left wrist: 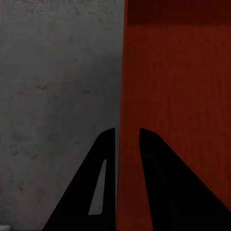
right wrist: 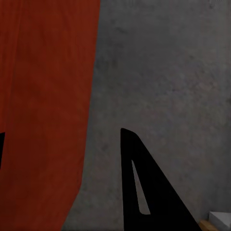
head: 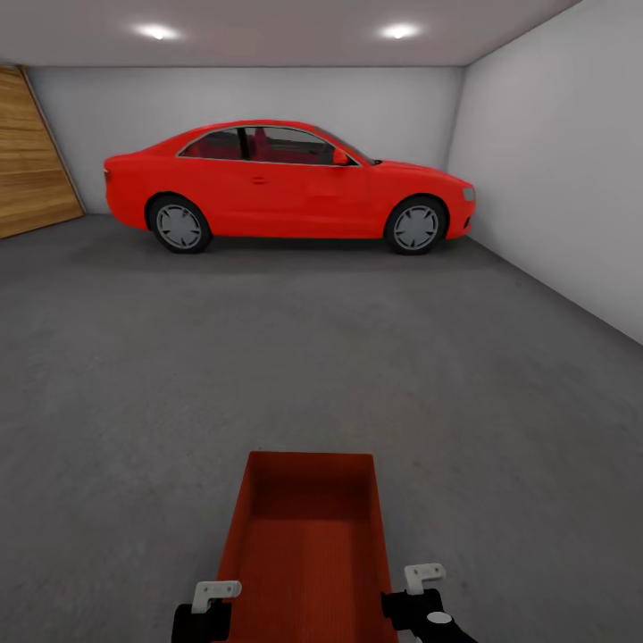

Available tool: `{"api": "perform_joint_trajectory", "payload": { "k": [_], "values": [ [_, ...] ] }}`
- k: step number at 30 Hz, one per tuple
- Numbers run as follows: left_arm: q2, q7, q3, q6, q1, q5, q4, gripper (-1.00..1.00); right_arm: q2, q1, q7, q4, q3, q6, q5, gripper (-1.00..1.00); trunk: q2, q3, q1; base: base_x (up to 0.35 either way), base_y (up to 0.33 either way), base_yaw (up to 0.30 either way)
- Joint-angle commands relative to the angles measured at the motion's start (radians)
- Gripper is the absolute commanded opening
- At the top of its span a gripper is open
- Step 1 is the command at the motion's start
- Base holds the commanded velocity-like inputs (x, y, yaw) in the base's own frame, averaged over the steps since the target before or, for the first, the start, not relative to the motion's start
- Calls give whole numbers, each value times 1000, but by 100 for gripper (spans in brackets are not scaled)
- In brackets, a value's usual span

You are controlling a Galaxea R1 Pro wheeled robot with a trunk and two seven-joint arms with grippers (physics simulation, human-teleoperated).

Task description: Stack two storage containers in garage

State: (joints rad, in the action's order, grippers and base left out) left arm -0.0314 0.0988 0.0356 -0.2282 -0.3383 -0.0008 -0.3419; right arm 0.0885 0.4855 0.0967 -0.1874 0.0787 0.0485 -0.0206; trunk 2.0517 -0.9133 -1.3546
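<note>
One orange-red storage container (head: 308,536) sits low in front of me over the garage's dark-grey concrete floor (head: 375,357), its long axis pointing toward the car. My left gripper (head: 210,603) is at its near left wall. In the left wrist view the gripper (left wrist: 127,132) is open around the container wall (left wrist: 173,96). My right gripper (head: 420,585) is at the near right wall. In the right wrist view this gripper (right wrist: 61,132) stands wide open, straddling the container (right wrist: 43,96) wall above the floor (right wrist: 163,72). Whether the tub rests on the floor I cannot tell.
A red coupe (head: 286,183) is parked across the far end of the garage. A wooden panelled door (head: 31,161) is at the far left and a pale wall (head: 572,179) runs along the right. Bare concrete stretches between me and the car.
</note>
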Motion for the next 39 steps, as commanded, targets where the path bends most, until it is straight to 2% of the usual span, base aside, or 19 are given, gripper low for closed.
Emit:
{"api": "perform_joint_trajectory", "payload": {
  "k": [1,6,17,39],
  "values": [
    [1,15,-5,-3,-1,-1,0,-100,-1,1,11,1,4,2,-4,-100,0,-1,0,215,0,0],
    [1,15,-5,-3,-1,-1,0,-100,-1,1,11,1,4,2,-4,-100,0,-1,0,218,0,0],
    [1,15,-5,-3,-1,-1,0,-100,-1,1,11,2,4,2,-4,-100,0,-1,0,46,0,0],
    [1,15,-5,-3,-1,-1,0,-100,-1,1,11,1,4,2,-4,-100,0,-1,0,180,0,0]
  ]
}}
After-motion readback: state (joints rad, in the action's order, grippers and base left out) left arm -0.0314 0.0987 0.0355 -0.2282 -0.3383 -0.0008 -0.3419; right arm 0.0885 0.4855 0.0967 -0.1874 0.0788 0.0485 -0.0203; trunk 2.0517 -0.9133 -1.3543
